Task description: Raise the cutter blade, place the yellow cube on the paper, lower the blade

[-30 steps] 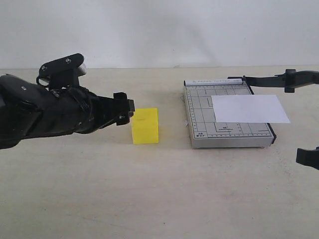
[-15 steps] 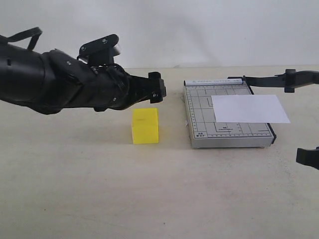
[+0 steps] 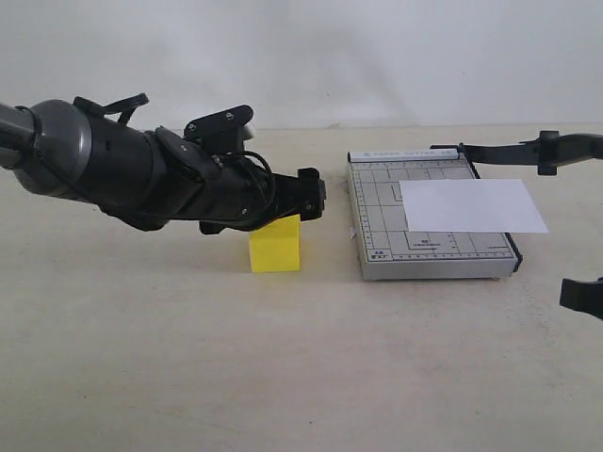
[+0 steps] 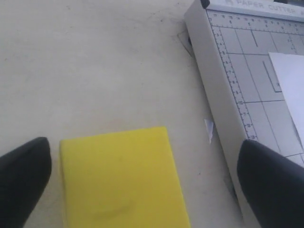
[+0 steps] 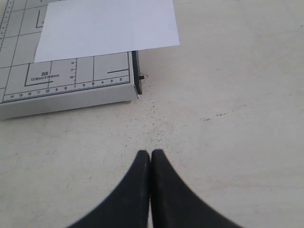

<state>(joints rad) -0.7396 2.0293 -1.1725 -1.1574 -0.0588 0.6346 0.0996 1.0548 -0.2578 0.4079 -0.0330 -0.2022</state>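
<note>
Beige table (image 3: 283, 377) bears yellow cube (image 3: 274, 247) near grey cutter base (image 3: 382, 212).

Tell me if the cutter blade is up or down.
Up. The cutter blade juts clear of the base, and the paper overhangs the bare cutting edge.

beige worktop (image 3: 283, 377) fills the lower frame beneath a white wall (image 3: 330, 56); a grey gridded cutter base (image 3: 379, 202) sits right of centre, a tiny white scrap (image 4: 209, 131) beside it.

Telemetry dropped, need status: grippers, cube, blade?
Left gripper open over yellow cube, no grip. Right gripper shut, empty. Cutter blade raised; nothing on paper.
</note>
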